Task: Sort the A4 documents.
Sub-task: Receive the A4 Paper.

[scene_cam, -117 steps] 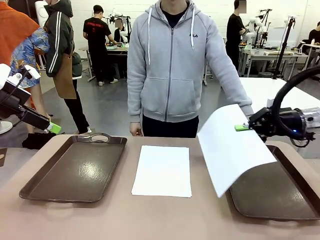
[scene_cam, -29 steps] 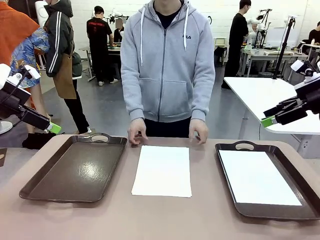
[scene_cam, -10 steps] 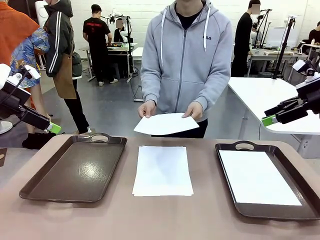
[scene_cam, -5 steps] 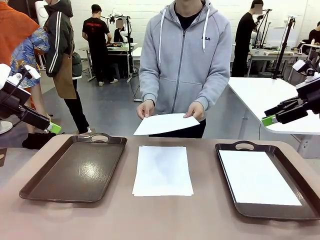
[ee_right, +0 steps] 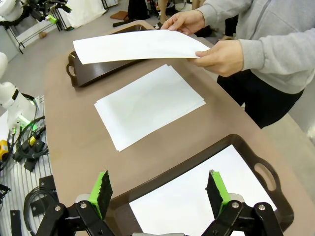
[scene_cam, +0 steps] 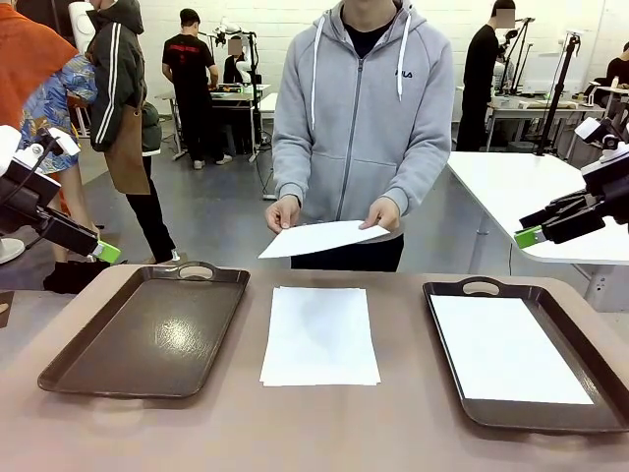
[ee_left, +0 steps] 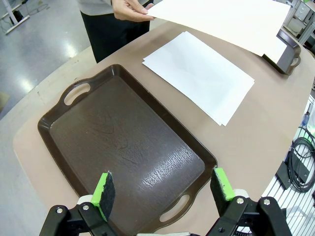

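A small stack of white A4 documents lies in the middle of the table between two dark brown trays. One more sheet lies flat in the right tray. The person across the table holds another sheet in both hands, above the table's far edge. The left tray holds nothing. My left gripper hangs open off the table's left side, above the left tray in its wrist view. My right gripper hangs open above and beyond the right tray, nothing between its fingers.
The tan table's front strip is bare. Another white table stands behind the right gripper. Cables lie on the ribbed metal bench beside the table. Other people stand farther back in the room.
The person now holds another sheet in both hands. My right gripper has released its sheet into the right tray and risen, my left arm stays still, and the stack and trays have not moved.
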Tool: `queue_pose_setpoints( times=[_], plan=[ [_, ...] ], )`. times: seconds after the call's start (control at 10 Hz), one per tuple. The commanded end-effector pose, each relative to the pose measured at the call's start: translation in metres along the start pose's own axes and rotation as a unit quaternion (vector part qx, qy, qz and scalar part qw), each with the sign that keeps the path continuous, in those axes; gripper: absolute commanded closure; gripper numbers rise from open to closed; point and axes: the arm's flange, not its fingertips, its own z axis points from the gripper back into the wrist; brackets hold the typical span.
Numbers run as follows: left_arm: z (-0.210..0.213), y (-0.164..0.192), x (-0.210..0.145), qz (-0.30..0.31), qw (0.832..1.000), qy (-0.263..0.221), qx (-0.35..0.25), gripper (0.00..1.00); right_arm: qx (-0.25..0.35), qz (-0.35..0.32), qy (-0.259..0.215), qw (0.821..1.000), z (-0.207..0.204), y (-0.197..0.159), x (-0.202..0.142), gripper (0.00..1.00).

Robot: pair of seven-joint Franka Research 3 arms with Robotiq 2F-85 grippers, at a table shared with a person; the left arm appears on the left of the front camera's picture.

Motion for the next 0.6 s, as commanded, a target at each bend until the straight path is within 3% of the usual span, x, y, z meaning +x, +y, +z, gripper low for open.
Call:
queue_pose_setpoints(
  times=[0.0,0.5],
  plan=[
    [-0.0002,0.0004,-0.0006,0.001,1.0,-0.001,-0.003,0.0,0.0,0.002,-0.001,1.0,0.0001,0.0011,0.0011,0.0],
    [-0.0002,0.0004,-0.0006,0.001,1.0,-0.001,-0.003,0.0,0.0,0.002,-0.001,1.0,0.0001,0.0011,0.0011,0.0]
  ],
)
